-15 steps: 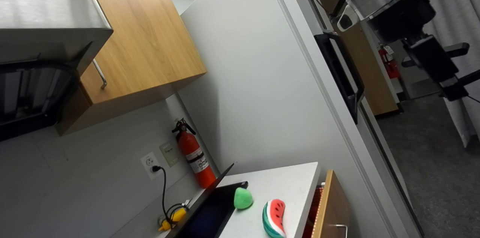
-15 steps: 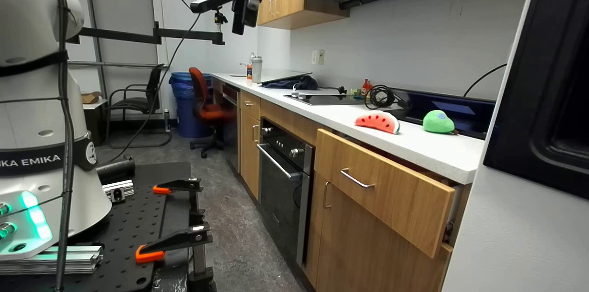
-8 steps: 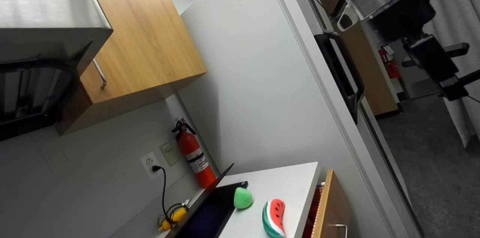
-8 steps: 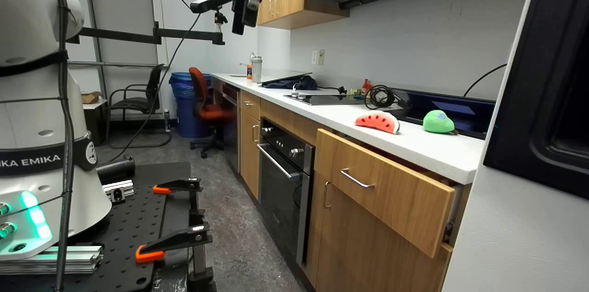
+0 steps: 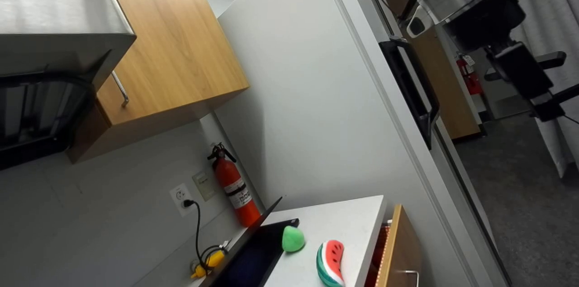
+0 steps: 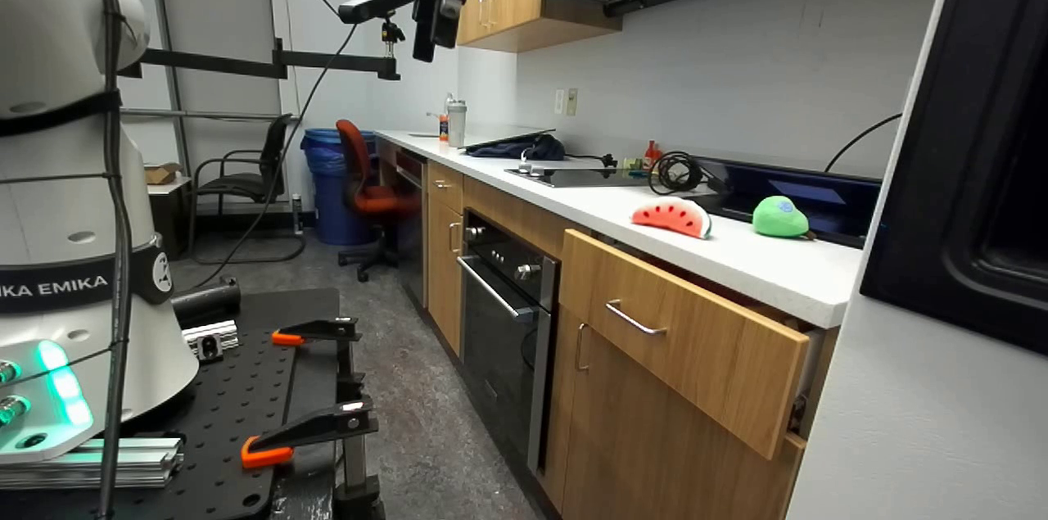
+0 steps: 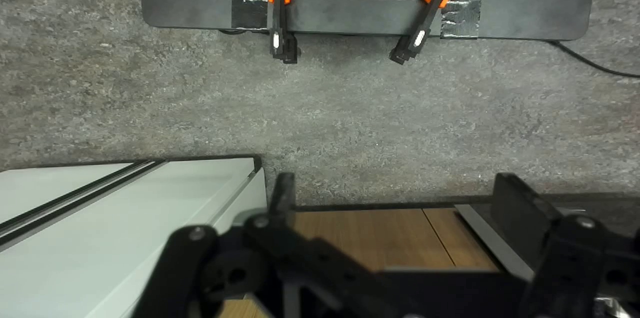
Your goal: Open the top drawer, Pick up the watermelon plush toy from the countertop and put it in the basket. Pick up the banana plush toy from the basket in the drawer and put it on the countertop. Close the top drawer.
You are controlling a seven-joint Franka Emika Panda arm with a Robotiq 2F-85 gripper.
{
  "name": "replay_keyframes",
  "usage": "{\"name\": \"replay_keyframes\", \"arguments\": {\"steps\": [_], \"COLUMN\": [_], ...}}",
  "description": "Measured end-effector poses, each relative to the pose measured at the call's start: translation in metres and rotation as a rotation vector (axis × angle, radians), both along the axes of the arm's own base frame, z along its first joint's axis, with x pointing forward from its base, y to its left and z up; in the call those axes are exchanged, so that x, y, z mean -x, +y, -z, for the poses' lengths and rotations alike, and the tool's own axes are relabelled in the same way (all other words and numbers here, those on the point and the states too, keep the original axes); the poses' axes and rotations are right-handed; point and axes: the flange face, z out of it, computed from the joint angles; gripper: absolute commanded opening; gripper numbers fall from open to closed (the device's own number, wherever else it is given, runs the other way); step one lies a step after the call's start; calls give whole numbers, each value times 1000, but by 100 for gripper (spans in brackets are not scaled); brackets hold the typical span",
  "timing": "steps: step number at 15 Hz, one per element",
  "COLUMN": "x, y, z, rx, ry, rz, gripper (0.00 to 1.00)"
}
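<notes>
My hand point(image 7: 395, 193) is spread wide, empty. Watermelon plush point(image 6: 671, 217) on the worktop point(image 6: 786, 268), well below me; drawer point(image 6: 704, 368), lower, looks partly out. I'd hook its handle point(image 6: 635, 318) centrally, pull straight.

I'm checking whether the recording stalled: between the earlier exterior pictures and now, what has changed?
Nothing visibly moved, was grasped or was released. The gripper, watermelon plush toy, green plush toy and partly open top drawer stayed as they were.
</notes>
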Motion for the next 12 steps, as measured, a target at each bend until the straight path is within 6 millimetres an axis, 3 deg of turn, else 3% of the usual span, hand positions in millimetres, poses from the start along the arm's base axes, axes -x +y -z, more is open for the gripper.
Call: {"name": "replay_keyframes", "arguments": {"steps": [7,12], "x": [-2,-11], "y": [0,12], "z": [4,15], "rx": [7,49], "ry": [11,28], "rz": [-4,-49], "gripper": [100,100]}}
